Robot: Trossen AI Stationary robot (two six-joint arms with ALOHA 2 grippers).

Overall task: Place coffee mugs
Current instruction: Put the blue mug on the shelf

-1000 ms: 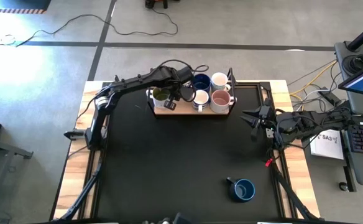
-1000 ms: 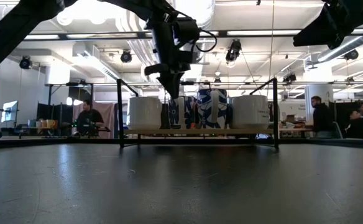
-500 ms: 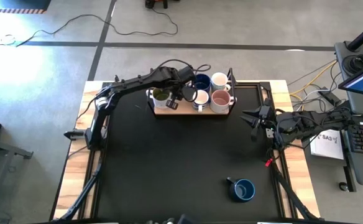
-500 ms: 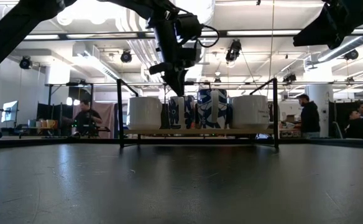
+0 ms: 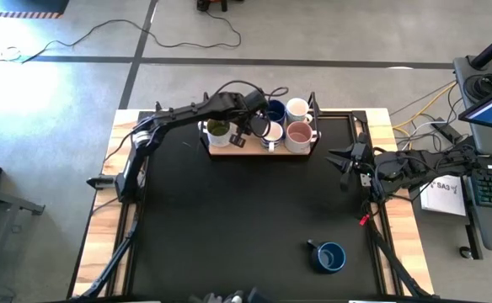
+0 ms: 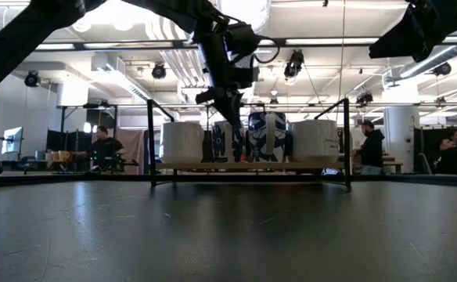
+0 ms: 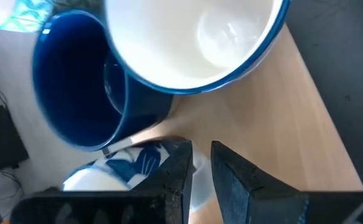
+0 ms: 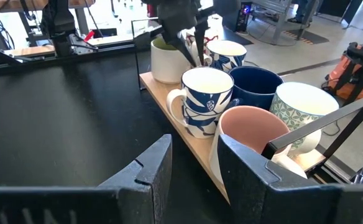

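From above, the left gripper (image 5: 248, 126) hangs over the wooden tray (image 5: 229, 151), among the coffee mugs (image 5: 286, 122); a lone blue mug (image 5: 330, 257) sits well apart. Low view: its tips point down between mugs. Left wrist: fingers (image 7: 175, 171) narrow, nothing between, blue-patterned mug (image 7: 116, 168) just beside. Right wrist: right gripper (image 8: 192, 163) parted, empty, mugs well ahead.

Left pincer (image 5: 253, 128) hides mug beneath; right arm cropped in low view.

Left hand (image 6: 230, 106) has apparently edged rightward above the mugs (image 6: 248, 139).
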